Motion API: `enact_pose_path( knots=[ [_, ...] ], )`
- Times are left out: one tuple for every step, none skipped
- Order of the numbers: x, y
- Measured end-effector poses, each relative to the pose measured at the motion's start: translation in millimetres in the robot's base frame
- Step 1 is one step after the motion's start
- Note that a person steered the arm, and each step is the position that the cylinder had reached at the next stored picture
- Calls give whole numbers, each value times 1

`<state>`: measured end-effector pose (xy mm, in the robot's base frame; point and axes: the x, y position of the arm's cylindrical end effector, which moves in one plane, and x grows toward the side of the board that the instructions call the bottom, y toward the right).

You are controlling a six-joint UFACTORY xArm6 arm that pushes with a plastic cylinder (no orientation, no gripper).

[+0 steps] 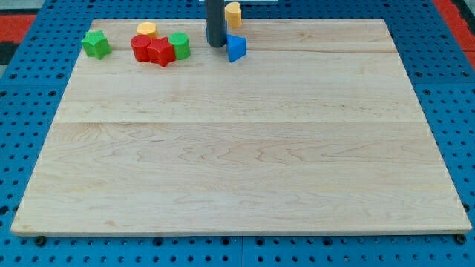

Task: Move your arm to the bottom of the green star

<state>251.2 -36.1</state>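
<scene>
Camera view. The landmark is the green star, which lies near the top-left corner of the wooden board. My tip stands well to the view's right of the star, at roughly the star's own level, just beside a blue block on that block's left. The arm ends in a bare rod, so there is nothing to open, close or grip with; the tip touches no block that can be made out.

Between the star and the tip sits a cluster: a red cylinder-like block, a red star-like block, a green cylinder-like block, and a yellow block behind them. A second yellow block lies further right of the star, beyond the rod.

The goal spot, just below the star toward the view's bottom, appears bare. Judged from this layout, the coming move runs leftward and slightly downward, passing beneath the cluster to avoid disturbing it.
</scene>
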Motion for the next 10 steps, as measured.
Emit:
enact_pose_path(
  knots=[
    [3,4],
    [47,-10],
    [83,-22],
    [143,-38],
    [173,-121],
    [174,-229],
    [128,-266],
    [109,-269],
    [108,-268],
    [74,-245]
  ],
)
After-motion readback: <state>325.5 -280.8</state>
